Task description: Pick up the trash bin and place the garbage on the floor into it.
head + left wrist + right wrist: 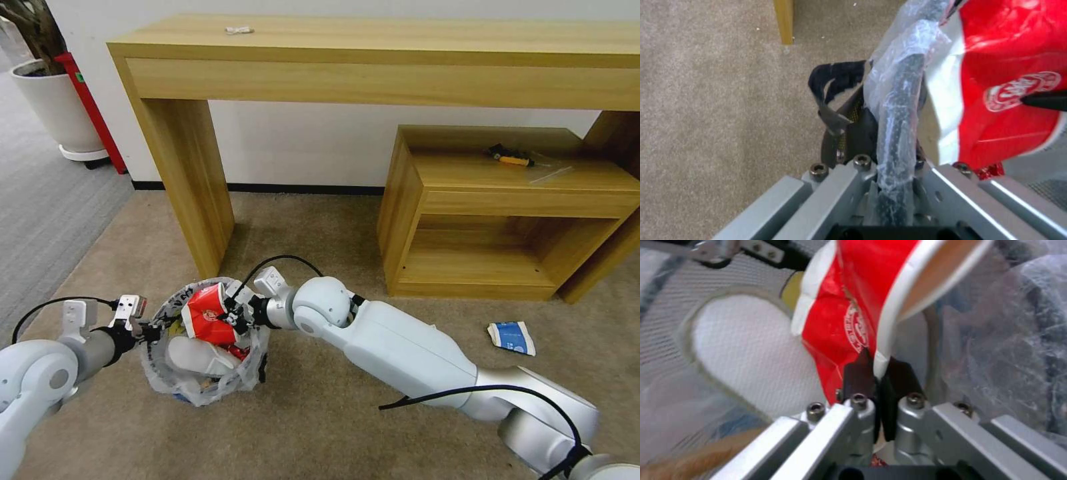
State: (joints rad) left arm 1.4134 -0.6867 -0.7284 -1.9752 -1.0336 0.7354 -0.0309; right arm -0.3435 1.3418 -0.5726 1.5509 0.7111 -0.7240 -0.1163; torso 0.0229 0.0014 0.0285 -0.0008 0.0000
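While left hand [148, 329] grips trash bin [157, 363], red cup [204, 313] pinched by right hand [230, 318].

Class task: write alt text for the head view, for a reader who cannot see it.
The right gripper holds a crushed red cup over the bag-lined trash bin, whose rim the left gripper grips. The bin, holding a white slipper, sits on beige carpet before a wooden table; a blue wrapper lies nearby.

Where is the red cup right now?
In the head view the red cup is pinched at its rim by the right tool, over the open trash bin the left tool holds.
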